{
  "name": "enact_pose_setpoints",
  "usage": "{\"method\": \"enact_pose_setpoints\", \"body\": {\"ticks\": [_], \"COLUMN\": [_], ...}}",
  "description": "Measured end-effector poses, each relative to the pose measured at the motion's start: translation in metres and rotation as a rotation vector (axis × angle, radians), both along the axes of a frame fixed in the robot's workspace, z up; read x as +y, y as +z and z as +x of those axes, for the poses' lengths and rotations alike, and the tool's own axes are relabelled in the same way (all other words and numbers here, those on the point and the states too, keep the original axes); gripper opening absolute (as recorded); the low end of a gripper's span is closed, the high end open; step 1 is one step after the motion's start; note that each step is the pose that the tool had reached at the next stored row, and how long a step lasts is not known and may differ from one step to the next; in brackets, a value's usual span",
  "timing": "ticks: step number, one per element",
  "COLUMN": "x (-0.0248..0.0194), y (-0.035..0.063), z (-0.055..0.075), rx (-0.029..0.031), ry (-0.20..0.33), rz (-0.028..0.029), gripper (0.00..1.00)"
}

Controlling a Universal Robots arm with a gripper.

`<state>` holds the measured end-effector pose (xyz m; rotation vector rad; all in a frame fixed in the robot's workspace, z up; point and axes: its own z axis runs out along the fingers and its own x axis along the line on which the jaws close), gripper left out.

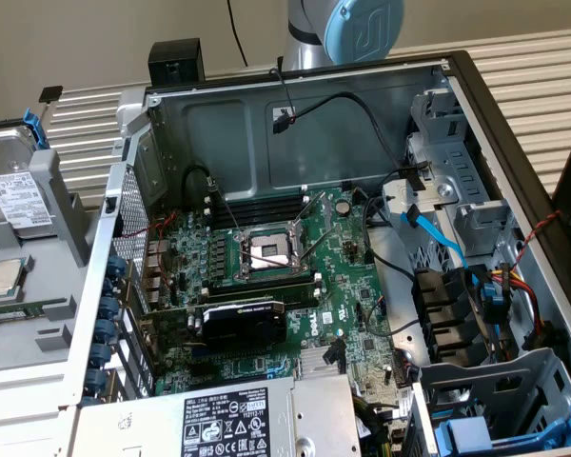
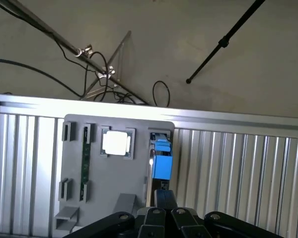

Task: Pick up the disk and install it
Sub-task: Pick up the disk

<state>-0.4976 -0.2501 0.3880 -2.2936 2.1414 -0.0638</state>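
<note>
Gripper (image 2: 165,202) pressed together, black fingers touching, pinching nothing. Hangs clear of the grey parts tray (image 2: 114,186), touching nothing on it. Nearest beyond the fingertips: the disk (image 2: 162,165), slotted edgewise into the tray, blue carrier frame uppermost. Beside it on the tray, a square silver CPU chip (image 2: 115,143) in its recess, then a green memory stick (image 2: 84,159) in a narrow groove.

In the exterior view, disk (image 1: 17,197) at the exterior view's left edge, upper half of the frame, white label showing, not yet installed. Arm's blue-capped joint (image 1: 362,27) at top centre, behind the open computer case (image 1: 295,124). Motherboard (image 1: 276,276) mid-frame, power supply (image 1: 228,419) along the bottom, drive cage (image 1: 476,433) with a blue part in the lower corner on the exterior view's right.
</note>
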Motion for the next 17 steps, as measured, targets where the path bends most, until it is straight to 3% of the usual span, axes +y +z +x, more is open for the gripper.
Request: {"method": "enact_pose_setpoints", "body": {"ticks": [9, 11, 17], "x": [0.0012, 0.0013, 0.0013], "y": [0.0000, 0.0000, 0.0000], "z": [0.0000, 0.0000, 0.0000], "rx": [-0.0023, 0.0010, 0.0009], "ry": [0.014, 0.014, 0.015], "rz": [-0.0008, -0.0009, -0.0009], "gripper": [0.11, 0.11, 0.11]}}
